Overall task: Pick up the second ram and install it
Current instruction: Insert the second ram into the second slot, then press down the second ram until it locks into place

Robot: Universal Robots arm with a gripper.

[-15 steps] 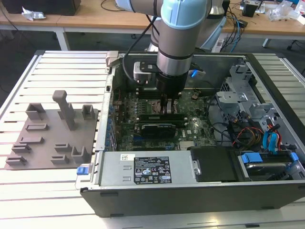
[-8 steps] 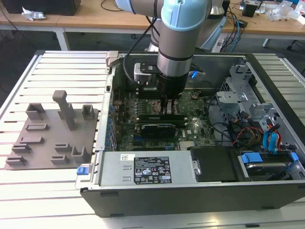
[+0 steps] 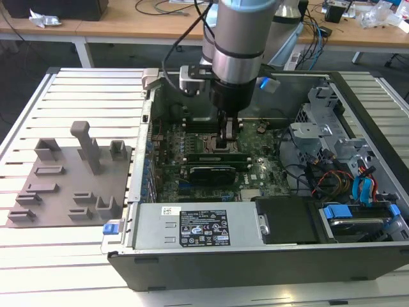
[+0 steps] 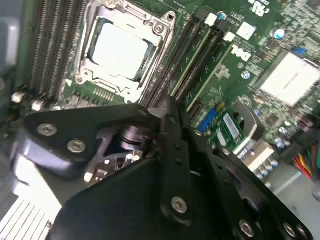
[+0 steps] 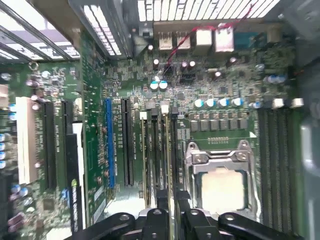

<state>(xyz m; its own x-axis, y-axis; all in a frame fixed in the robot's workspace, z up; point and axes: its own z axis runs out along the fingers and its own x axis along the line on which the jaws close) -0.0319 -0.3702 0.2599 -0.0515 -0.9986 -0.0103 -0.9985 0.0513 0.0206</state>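
One black two-finger gripper (image 3: 229, 137) is lowered beside one square silver CPU socket (image 5: 222, 177) (finger state cannot be told); four long memory slots (image 5: 277, 160) are seen near the case wall.

You see a gripper (image 4: 167, 107) of matt black metal with bright steel screws. The circuit board (image 5: 210, 85) is glossy green; its processor socket (image 5: 220, 175) has a shiny metal frame. The fixture plate (image 3: 70, 185) looks like matt grey plastic, on a ribbed, pale metal surface (image 3: 83, 96).
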